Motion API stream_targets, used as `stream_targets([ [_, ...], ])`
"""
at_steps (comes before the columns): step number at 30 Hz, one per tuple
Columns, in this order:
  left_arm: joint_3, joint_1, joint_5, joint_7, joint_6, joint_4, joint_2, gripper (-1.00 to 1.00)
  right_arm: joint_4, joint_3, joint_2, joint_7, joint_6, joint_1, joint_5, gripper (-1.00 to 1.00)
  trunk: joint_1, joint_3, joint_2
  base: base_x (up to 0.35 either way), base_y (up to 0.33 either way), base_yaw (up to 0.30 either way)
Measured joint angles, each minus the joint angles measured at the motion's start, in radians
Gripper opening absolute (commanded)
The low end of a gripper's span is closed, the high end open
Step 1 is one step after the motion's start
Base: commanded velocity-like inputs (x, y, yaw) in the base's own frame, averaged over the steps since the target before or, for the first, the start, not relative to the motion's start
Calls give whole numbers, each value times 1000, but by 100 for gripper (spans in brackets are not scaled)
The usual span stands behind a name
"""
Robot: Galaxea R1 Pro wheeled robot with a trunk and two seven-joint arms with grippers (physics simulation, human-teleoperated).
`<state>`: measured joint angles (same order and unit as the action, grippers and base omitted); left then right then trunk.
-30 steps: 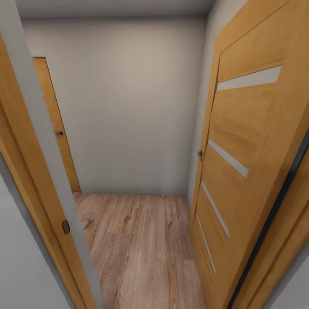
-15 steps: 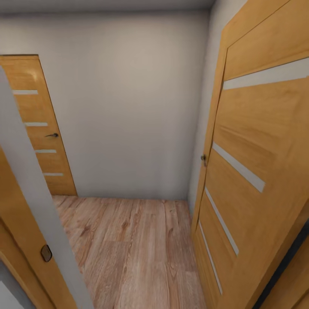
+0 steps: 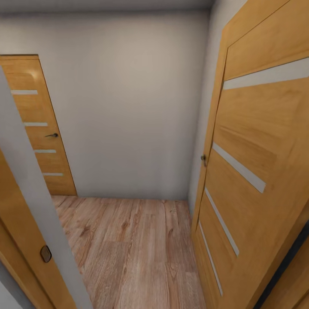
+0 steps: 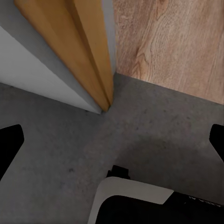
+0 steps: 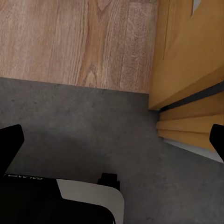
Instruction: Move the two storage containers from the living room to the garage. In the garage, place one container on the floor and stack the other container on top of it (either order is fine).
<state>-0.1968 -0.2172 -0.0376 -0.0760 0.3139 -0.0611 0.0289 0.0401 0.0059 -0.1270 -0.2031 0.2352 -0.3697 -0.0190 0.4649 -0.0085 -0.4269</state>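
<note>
— Both pincers, how do they stand?
— Wide, my left gripper (image 4: 112, 140) and right gripper (image 5: 112, 140) hold nothing; fingertips are cut off at the edges, over the grey concrete floor (image 4: 56, 154).
— Ahead?
— Wood-plank floor (image 3: 128, 249), open door (image 3: 253, 171), pale wall (image 3: 128, 107).

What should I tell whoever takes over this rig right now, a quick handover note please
Left gripper: open, holding nothing, over dark grey concrete floor.
Right gripper: open, empty, over the same concrete by an open wooden door.
Robot sits at a doorway; ahead is a small hallway with wood-plank floor and a closed door.
No containers visible here. Both fetches and the stacking appear left.
</note>
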Motion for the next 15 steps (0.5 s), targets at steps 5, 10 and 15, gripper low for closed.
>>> stream_targets([
  [5,0,0,0,-1,0,0,0,100,0,0,0,-1,0,0,1,100,0,0,0,0,0,0],
  [10,0,0,0,-1,-2,0,1,100,0,0,0,-2,0,0,1,100,0,0,0,122,0,0],
  [15,0,0,0,-1,-3,0,3,100,0,0,0,-2,0,0,1,100,-1,0,0,297,0,0],
])
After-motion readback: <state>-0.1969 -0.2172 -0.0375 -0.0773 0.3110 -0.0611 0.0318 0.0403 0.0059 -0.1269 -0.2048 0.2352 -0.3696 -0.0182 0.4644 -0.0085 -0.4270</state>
